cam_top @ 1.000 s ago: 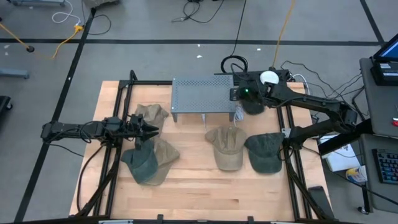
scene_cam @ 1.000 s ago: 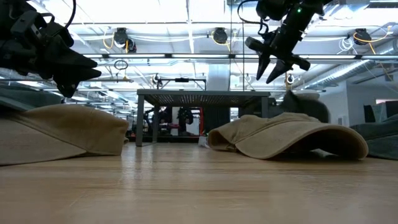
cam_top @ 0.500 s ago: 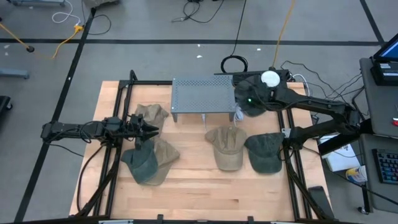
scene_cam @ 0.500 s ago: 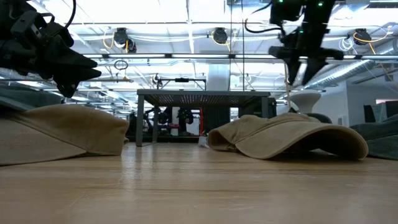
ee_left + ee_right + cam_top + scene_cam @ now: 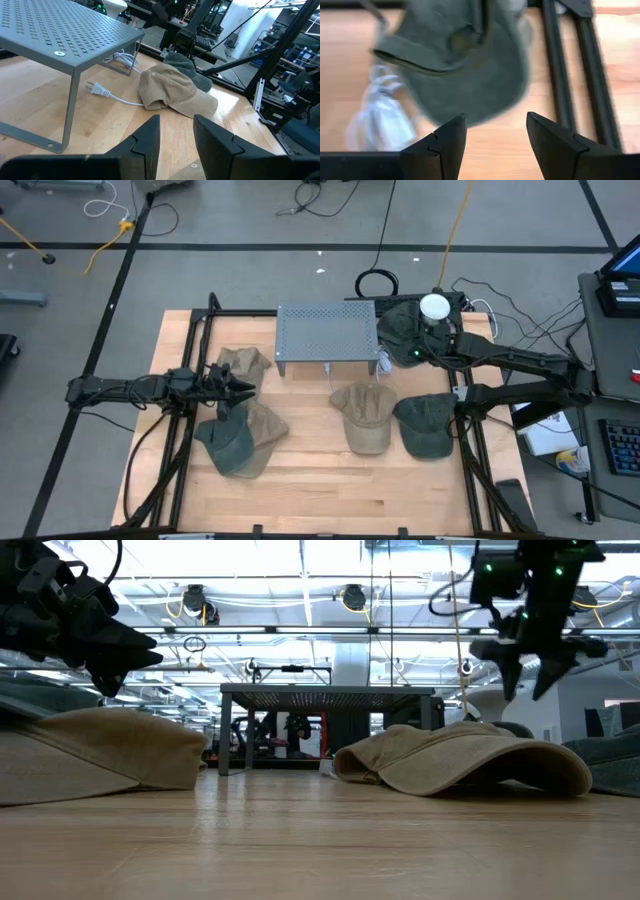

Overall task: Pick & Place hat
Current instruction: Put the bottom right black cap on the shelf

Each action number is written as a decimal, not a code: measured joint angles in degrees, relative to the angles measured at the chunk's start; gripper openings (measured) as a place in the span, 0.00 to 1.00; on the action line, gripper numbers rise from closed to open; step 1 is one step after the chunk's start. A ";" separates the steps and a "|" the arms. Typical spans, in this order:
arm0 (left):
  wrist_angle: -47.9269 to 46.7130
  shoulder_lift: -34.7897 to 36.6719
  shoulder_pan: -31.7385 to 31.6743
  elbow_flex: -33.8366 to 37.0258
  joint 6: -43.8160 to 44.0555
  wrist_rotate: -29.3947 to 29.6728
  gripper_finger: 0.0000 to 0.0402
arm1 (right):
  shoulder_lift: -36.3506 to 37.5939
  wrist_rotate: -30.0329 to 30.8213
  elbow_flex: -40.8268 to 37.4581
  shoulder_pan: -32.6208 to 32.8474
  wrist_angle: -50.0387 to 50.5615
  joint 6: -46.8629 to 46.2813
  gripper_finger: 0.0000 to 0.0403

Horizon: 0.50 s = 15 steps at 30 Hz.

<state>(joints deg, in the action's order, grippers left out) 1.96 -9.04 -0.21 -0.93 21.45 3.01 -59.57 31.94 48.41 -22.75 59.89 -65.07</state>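
My right gripper, jaws wide and empty, hovers over the dark green fabric cap lying far right beside the grey perforated metal stand. Nothing is gripped yet, so picking and placing remain. My left gripper waits, narrowly parted, at left.

A wooden bench stands on a grey floor marked with dark lines. Cables trail across the floor beyond the bench. To the bench's right sits a desk with a keyboard. Ceiling light strips glow overhead.
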 joint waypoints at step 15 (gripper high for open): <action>-0.02 -0.01 0.00 0.00 0.00 0.00 0.30 | 2.57 2.43 -11.70 -8.68 -15.33 11.92 0.49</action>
<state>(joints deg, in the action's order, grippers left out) 1.93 -9.05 -0.21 -0.93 21.45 3.01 -56.99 34.37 36.71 -31.43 44.56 -53.16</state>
